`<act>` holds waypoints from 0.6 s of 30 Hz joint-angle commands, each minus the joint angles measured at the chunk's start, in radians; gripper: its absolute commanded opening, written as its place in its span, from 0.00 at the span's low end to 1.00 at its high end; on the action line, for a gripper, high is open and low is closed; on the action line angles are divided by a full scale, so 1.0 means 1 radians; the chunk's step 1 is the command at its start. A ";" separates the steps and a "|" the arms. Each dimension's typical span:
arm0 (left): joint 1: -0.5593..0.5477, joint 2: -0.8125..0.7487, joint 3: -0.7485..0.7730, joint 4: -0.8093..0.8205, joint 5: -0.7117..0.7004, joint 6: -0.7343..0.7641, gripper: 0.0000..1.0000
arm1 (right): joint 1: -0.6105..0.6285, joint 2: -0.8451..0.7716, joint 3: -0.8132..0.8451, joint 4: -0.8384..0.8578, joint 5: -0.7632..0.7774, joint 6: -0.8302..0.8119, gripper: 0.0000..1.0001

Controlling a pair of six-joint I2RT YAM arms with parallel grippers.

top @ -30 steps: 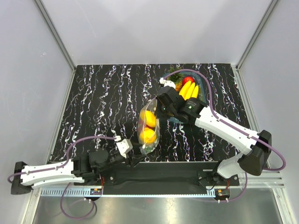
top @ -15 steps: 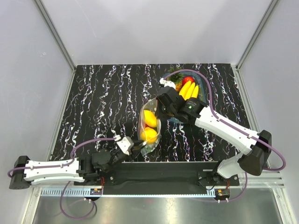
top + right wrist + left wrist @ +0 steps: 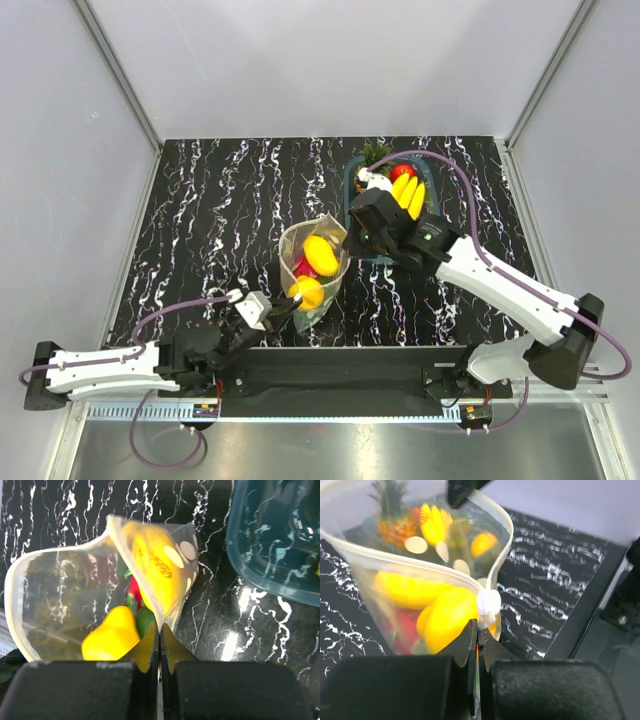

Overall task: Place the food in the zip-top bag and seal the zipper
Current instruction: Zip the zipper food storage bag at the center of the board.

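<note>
Spanning left hand, right hand: bag

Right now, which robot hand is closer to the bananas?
Right. The right gripper pinches the bag at its far edge, beside the basket holding the bananas; the left gripper pinches its near edge, farther away.

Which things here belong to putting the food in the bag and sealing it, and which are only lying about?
In the job: zip-top bag; its zipper; yellow fruits and dragon fruit inside it; left gripper and right gripper, both shut on the bag's mouth edge.

Lying about: teal basket, holding bananas, pineapple and a red fruit.
</note>
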 commanded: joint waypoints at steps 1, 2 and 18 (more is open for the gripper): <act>0.033 -0.045 -0.025 0.071 -0.004 -0.001 0.00 | -0.005 -0.086 -0.007 -0.023 0.074 0.029 0.00; 0.047 -0.042 -0.025 0.065 0.028 -0.002 0.00 | -0.006 -0.089 -0.010 -0.039 0.077 0.034 0.00; 0.372 -0.053 0.002 0.025 0.361 -0.059 0.00 | -0.005 -0.147 0.022 -0.151 0.080 -0.052 0.59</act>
